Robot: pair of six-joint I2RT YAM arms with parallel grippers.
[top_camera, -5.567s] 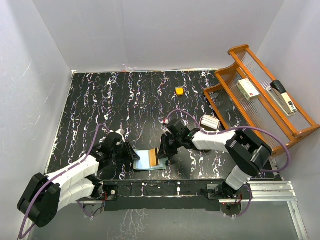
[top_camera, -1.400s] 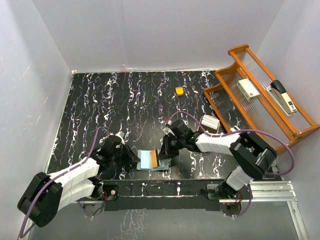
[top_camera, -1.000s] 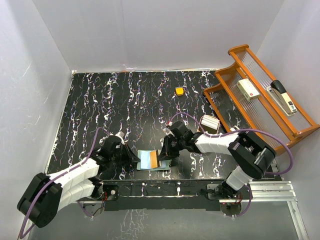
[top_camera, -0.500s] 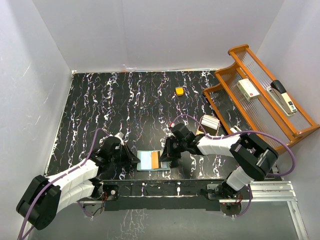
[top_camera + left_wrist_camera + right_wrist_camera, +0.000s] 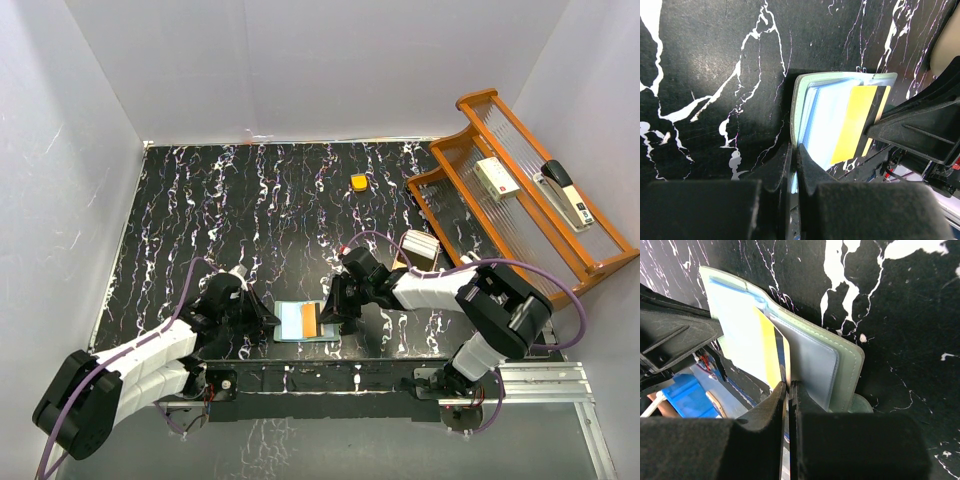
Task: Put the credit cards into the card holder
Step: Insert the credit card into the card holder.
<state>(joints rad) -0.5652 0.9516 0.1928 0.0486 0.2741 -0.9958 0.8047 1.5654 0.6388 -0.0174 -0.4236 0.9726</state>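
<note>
The card holder (image 5: pixel 292 322) lies open near the table's front edge, a pale sage-green bifold. In the left wrist view my left gripper (image 5: pixel 794 150) is shut on the card holder's (image 5: pixel 802 95) left edge. My right gripper (image 5: pixel 788 385) is shut on a yellow credit card (image 5: pixel 769 352) with a dark stripe, which lies at a slant against the grey inner pocket (image 5: pixel 812 367). From above the credit card (image 5: pixel 310 320) shows as an orange strip between the left gripper (image 5: pixel 270 318) and the right gripper (image 5: pixel 325 314). How deep the card sits in the pocket is hidden.
A small orange rounded block (image 5: pixel 358 182) lies far back. A pale flat stack (image 5: pixel 420 243) sits beside the wooden rack (image 5: pixel 470 105) at the right, which holds a stapler (image 5: pixel 566 192) and a white box (image 5: pixel 496 177). White walls enclose the black marbled table (image 5: pixel 200 220).
The right gripper has moved only a little, and the card still lies over the open holder. The left gripper has closed and barely moved.
</note>
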